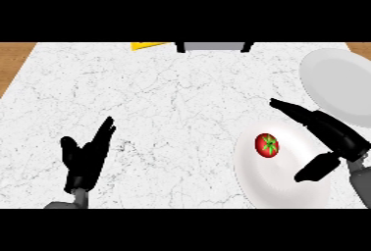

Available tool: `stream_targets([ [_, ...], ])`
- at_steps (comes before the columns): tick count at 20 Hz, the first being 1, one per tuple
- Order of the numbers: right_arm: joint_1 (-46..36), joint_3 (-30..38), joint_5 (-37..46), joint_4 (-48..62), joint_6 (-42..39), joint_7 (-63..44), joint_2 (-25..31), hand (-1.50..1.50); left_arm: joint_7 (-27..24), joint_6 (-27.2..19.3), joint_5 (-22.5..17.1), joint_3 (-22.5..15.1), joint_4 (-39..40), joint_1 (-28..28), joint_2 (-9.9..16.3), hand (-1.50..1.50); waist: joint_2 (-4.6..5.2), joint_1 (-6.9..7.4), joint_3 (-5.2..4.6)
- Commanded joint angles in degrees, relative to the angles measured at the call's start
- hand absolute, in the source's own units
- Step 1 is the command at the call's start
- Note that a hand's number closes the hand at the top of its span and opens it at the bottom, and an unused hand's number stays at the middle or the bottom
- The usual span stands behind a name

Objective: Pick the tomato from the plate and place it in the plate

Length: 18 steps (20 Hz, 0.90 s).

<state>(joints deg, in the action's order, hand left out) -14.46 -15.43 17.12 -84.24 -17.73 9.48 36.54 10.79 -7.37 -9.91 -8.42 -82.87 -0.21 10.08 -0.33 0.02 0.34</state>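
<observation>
One head view looks steeply down on the marble counter (167, 112) from the near edge (no second view), facing its far side.

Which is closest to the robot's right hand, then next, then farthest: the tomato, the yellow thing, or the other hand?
From the right hand:
1. Tomato, just left of it, on the near plate.
2. Left hand, across the counter, lower left.
3. Yellow thing, top edge, far back.

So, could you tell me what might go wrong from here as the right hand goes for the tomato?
The tomato is round and lies free on the near plate; the open right hand beside it could nudge it so it rolls. The far plate runs past the view's right edge, so a placement there may be hard to check.
</observation>
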Motion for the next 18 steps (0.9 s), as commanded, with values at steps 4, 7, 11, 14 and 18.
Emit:
stream_targets([
  [4, 3.2, -1.0, 9.0, -1.5, 4.5, -2.3, -5.2, -1.5, 1.6, 4.6, -2.1, 2.8, 1.0, 1.5, 2.0, 0.0, 0.34, 0.09, -0.34],
  [7, 1.1, -0.9, 11.7, -1.4, 2.5, -5.1, -6.4, -1.5, 2.1, 1.4, 0.7, 0.9, -0.5, 2.4, -0.9, 0.0, 0.3, 0.07, -0.35],
  [11, 1.3, 0.5, 14.1, -3.5, 0.5, -7.1, -7.6, -1.5, 1.2, 2.7, 1.3, 1.5, 2.6, 0.0, -2.0, 0.0, 0.31, -0.07, -0.36],
  [14, 3.3, 1.0, 17.3, 0.9, 3.0, -1.7, -8.5, -1.5, 1.4, 1.9, 2.2, 1.3, 0.3, 1.9, -2.7, 0.0, 0.3, 0.03, -0.34],
  [18, -4.1, 0.2, 19.6, 7.5, 0.4, -3.4, -12.4, -1.5, 3.5, 3.4, 0.9, 2.3, -1.8, 1.9, -2.0, 0.0, 0.37, 0.4, -0.34],
])
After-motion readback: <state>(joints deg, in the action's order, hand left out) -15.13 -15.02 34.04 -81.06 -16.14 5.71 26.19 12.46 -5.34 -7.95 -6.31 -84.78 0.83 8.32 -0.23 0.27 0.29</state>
